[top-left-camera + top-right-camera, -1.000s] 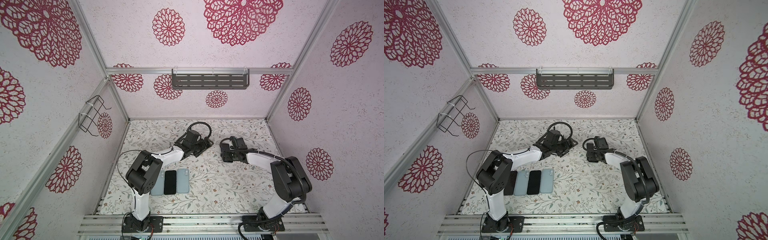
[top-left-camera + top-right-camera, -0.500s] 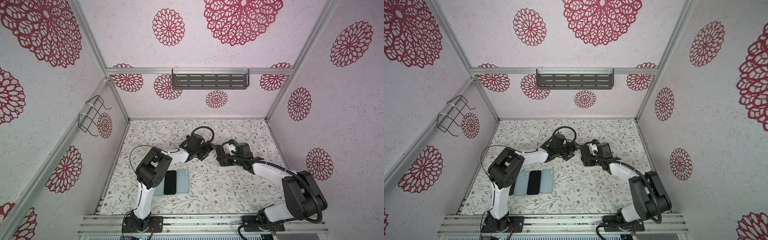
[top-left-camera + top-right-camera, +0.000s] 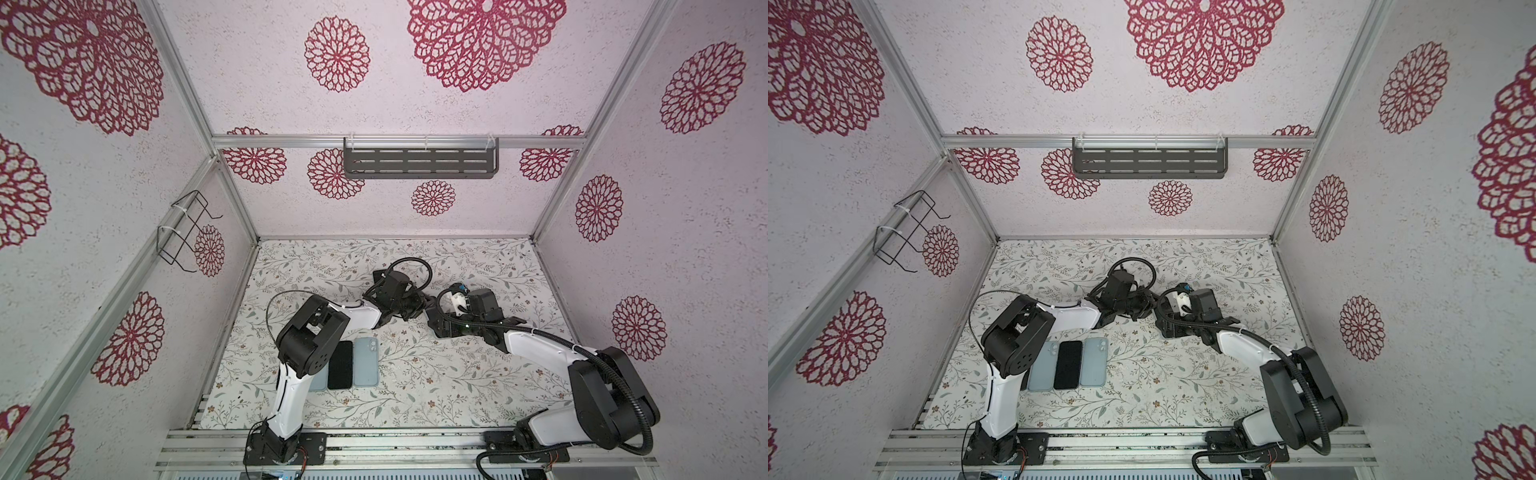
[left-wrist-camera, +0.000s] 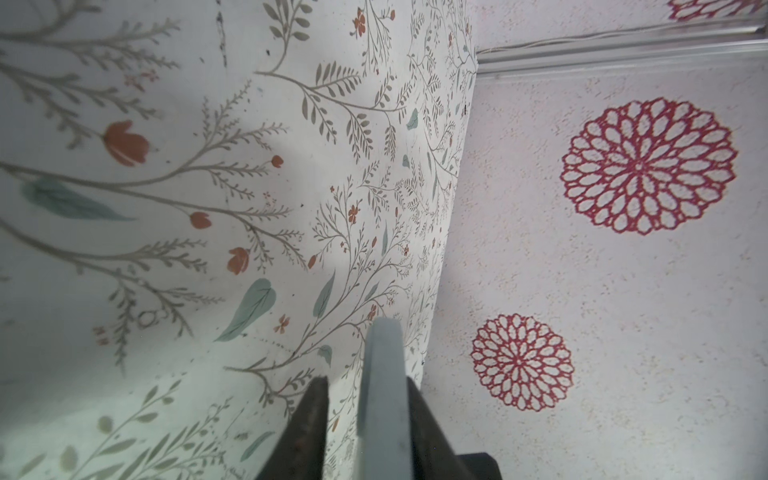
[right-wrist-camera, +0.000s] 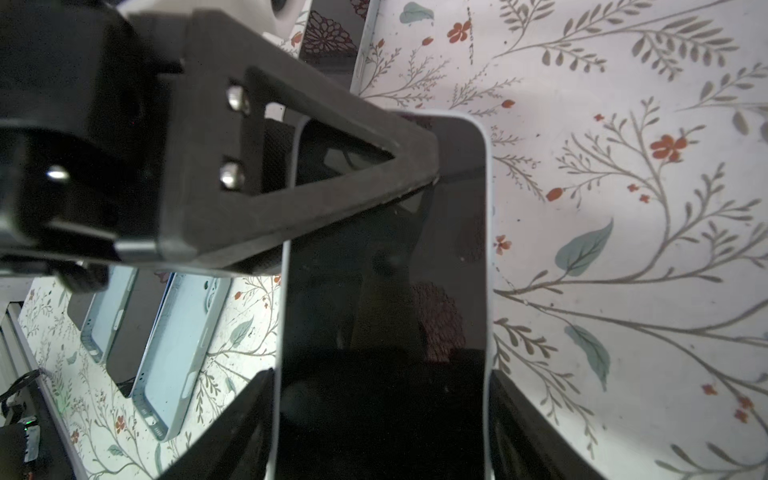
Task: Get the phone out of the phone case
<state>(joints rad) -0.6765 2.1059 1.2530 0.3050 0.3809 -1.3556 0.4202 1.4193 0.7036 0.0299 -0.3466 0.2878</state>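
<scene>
The phone [image 5: 382,291], dark screen up in its pale blue phone case [image 5: 489,249], is held above the floral floor. My right gripper [image 5: 382,374] is shut across its width, one finger on each long side. My left gripper [image 4: 365,386] has closed on the case's far corner. There the case's edge [image 4: 382,374] stands between the jaws, against one finger, with a sliver of floor beside the other. One of the left fingers [image 5: 291,187] lies across the screen's corner. In both top views the two grippers [image 3: 419,307] [image 3: 434,316] meet mid-floor and hide the phone.
By the left arm's base a bare black phone [image 3: 1067,365] lies between two pale blue cases [image 3: 1094,361] [image 3: 1042,365]. A dark shelf [image 3: 419,162] hangs on the back wall and a wire basket [image 3: 187,232] on the left wall.
Both grippers have come together at mid-floor. The left gripper went from wide open to closed around the case's corner. The right gripper has kept its hold.
</scene>
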